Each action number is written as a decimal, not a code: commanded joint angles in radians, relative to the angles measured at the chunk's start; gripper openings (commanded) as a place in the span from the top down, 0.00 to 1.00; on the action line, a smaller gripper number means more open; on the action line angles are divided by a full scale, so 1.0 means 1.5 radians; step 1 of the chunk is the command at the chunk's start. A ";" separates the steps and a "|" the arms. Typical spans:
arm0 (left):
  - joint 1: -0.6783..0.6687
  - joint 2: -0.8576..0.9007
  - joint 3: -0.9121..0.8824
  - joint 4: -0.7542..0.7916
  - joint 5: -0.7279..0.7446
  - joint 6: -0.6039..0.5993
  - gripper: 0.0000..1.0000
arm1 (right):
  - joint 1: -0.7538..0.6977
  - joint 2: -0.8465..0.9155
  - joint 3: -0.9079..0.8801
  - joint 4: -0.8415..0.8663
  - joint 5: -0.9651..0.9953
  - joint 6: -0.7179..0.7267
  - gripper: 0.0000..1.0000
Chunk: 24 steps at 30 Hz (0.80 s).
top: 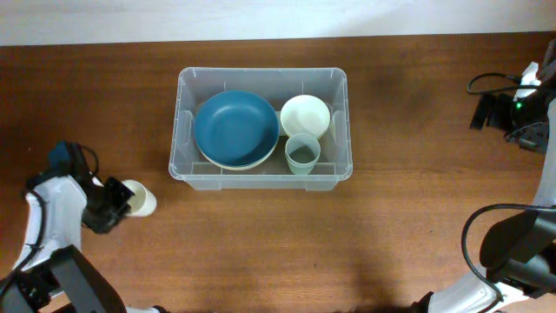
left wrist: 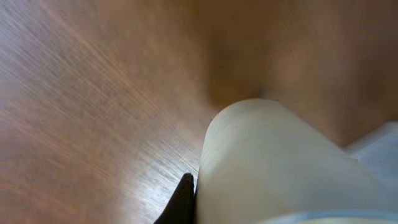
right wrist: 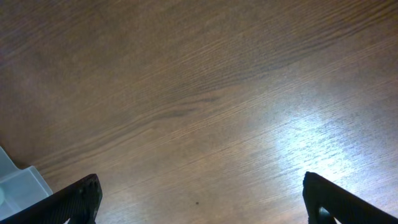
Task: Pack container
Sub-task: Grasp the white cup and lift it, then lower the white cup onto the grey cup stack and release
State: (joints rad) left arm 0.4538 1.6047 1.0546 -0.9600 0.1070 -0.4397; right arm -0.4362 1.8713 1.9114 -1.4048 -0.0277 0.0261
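So, container [top: 261,73]: clear plastic tub, centre of the table [top: 261,252], toward the far edge, long side left to right; a corner of it also shows at lower left of the right wrist view.
Blue bowl [top: 235,129]: inside the container, left part, sitting on top of a pale bowl [top: 241,165] whose edge peeks out along the near side.
White bowl [top: 305,116]: inside the container, right part, far side, just beside the blue bowl.
Green cup [top: 302,155]: pale green, upright, inside the container, right part, near side, touching or almost touching the white bowl.
Cream cup [top: 142,199]: outside the container, near-left of it and well apart, at the tip of the left hand; fills most of the left wrist view, blurred.
Left hand [top: 120,202]: lower left of the table, closed on the cream cup; one dark finger [left wrist: 181,202] sits against the cup's side, the other is hidden.
Right hand [right wrist: 200,180]: fingers spread wide, nothing between them, bare wood below.
Right arm: at the right edge of the table, well apart from the container.
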 commanded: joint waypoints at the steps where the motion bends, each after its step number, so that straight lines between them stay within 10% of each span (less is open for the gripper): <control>1: 0.001 -0.022 0.156 -0.048 0.024 -0.005 0.99 | -0.002 0.002 -0.003 0.000 -0.002 0.005 0.01; 14: -0.184 -0.139 0.562 -0.167 0.224 0.128 0.99 | -0.002 0.002 -0.003 0.000 -0.002 0.005 0.01; 24: -0.645 -0.047 0.561 -0.126 -0.013 0.162 0.99 | -0.002 0.002 -0.003 0.000 -0.002 0.005 0.01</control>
State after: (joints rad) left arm -0.4221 1.4422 1.9003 -1.1564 0.2352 -0.2268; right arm -0.4362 1.8713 1.9110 -1.4055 -0.0277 0.0269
